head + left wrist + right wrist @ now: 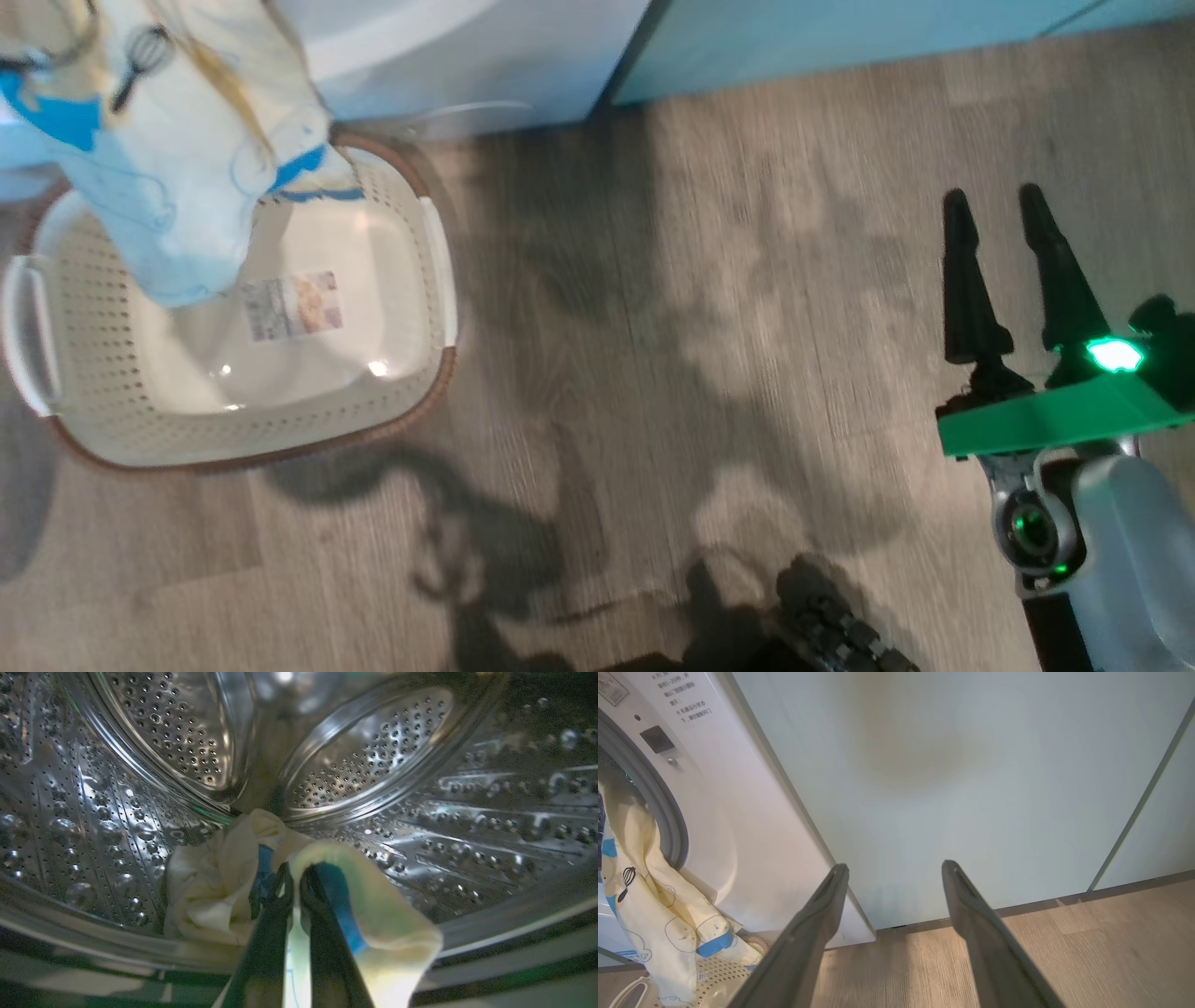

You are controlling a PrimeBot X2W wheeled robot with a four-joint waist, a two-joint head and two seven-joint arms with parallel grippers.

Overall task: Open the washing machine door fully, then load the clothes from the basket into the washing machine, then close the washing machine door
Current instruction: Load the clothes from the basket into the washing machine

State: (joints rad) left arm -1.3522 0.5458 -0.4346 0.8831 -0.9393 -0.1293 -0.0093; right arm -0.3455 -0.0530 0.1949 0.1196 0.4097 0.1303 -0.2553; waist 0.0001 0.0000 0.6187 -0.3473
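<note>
My left gripper [293, 877] is inside the washing machine's steel drum [373, 760], shut on a pale yellow garment with blue trim [373, 905]. More of the clothes [205, 896] lie bunched on the drum floor just beyond it. From the washing machine [719, 812] opening, the held garment [644, 882] trails down over the grey seal [668, 812] into the basket [714, 975]. In the head view this cloth [177, 140] hangs above the cream basket [411, 392], whose labelled base is bare. My right gripper [991, 194] hovers open over the floor, far right. The washing machine door is out of view.
Pale teal cabinets [971, 788] stand right of the washer, straight ahead of my right gripper [895, 865]. Wood floor [653, 373] stretches between the basket and my right arm. A dark ridged part [831, 625] shows at the bottom edge.
</note>
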